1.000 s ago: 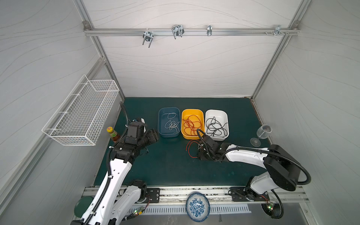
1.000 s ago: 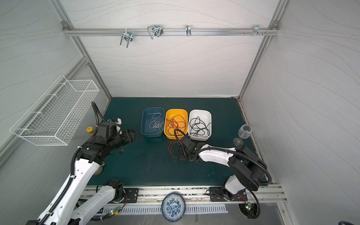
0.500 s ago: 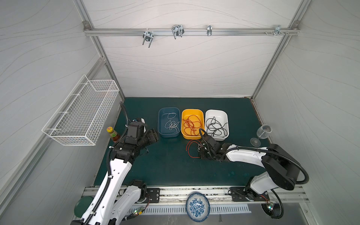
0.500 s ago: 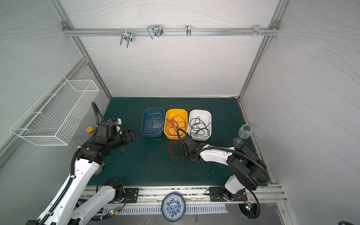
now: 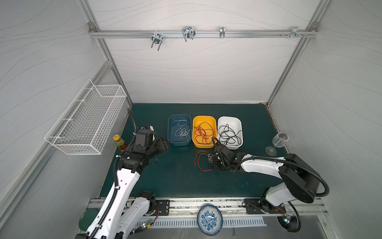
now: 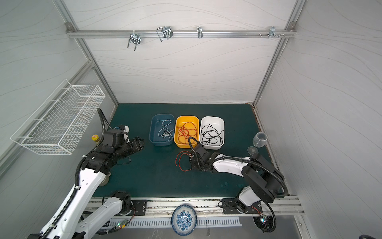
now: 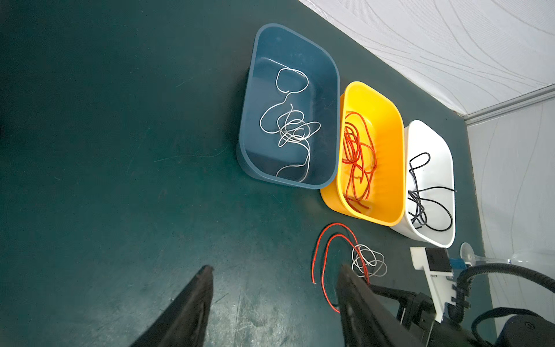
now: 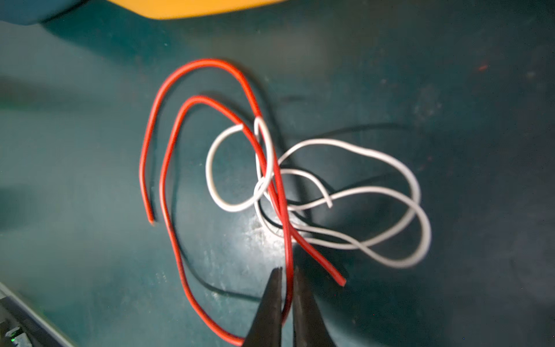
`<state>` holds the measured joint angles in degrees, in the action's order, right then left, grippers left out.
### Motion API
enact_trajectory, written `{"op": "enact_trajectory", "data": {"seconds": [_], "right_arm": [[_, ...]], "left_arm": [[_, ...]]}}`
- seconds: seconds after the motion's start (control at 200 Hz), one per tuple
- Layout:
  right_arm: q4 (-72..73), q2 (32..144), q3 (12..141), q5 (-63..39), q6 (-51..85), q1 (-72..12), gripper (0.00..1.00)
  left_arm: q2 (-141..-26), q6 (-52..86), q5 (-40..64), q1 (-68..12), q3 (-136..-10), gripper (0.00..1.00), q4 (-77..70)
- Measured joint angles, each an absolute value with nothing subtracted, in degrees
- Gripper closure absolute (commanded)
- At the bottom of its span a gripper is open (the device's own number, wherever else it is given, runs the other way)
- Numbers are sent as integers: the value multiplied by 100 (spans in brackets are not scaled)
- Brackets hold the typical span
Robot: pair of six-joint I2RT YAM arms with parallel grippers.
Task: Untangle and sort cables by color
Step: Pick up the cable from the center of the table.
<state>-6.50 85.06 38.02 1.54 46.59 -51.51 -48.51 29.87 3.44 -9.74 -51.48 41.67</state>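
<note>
a loose red cable (image 8: 207,61) lay looped on the mat (image 5: 177,178), tangled with a white cable (image 8: 324,141). white coils (image 5: 183,132) sat in the blue bin (image 5: 179,143), red coils (image 5: 201,133) in the yellow bin (image 5: 203,145), black coils (image 5: 228,135) in the white bin (image 5: 235,146).

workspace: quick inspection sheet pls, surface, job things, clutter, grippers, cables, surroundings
surface: dark green mat, scuffed.
job's things: white cables in blue bin; red cables in yellow bin; black cables in white bin.
clutter: sauce bottle beside the left arm; wine glass at the mat's right edge; patterned plate on the front rail.
grippers: left gripper open, empty, above the mat; right gripper shut on the loose red cable.
cables: loose red cable and loose white cable tangled together on the mat in front of the yellow bin.
surroundings: wire basket on the left wall; hook rail on the back wall.
</note>
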Motion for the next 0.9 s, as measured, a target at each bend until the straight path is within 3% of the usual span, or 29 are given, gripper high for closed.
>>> {"op": "enact_trajectory", "data": {"seconds": [0.395, 0.9], "right_arm": [[-1127, 7762, 3879, 427, 4445, -5218, 97], [-2078, 6825, 4893, 956, 3844, -5446, 100]], "left_arm": [[-4851, 3017, 346, -974, -5148, 33, 4169], [-4886, 3022, 353, -976, -5146, 33, 4167]]}}
